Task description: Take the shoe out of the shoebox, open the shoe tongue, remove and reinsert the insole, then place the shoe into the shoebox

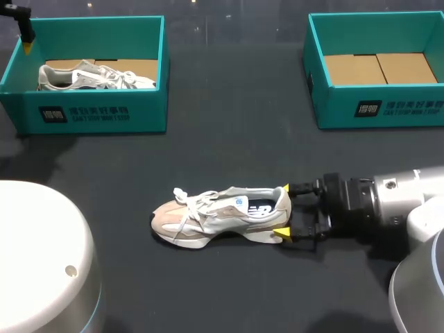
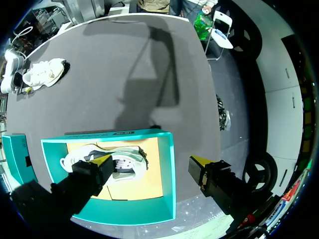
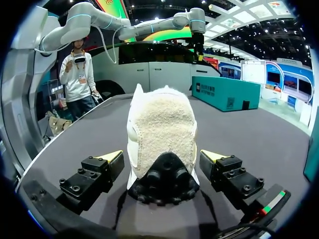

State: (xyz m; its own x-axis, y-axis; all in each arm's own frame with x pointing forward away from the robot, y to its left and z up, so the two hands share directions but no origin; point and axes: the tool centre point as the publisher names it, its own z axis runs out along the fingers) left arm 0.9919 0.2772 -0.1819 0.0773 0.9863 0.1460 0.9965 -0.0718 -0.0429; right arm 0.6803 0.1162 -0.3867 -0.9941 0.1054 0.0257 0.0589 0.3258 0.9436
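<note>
Table (image 1: 236,139): dark grey, matte.
Teal shoebox (image 2: 167,179): beneath the left end effector (image 2: 149,160), with a boxed shoe (image 2: 130,163) inside.
Other shoebox (image 1: 388,107): well beyond the right end effector (image 1: 283,210), brown cardboard floor showing.
Loose shoe (image 1: 215,216): on the table, heel between the right fingers.
Right end effector: spread apart, gaps either side of the heel.
Left end effector: wide open, holding nothing.
</note>
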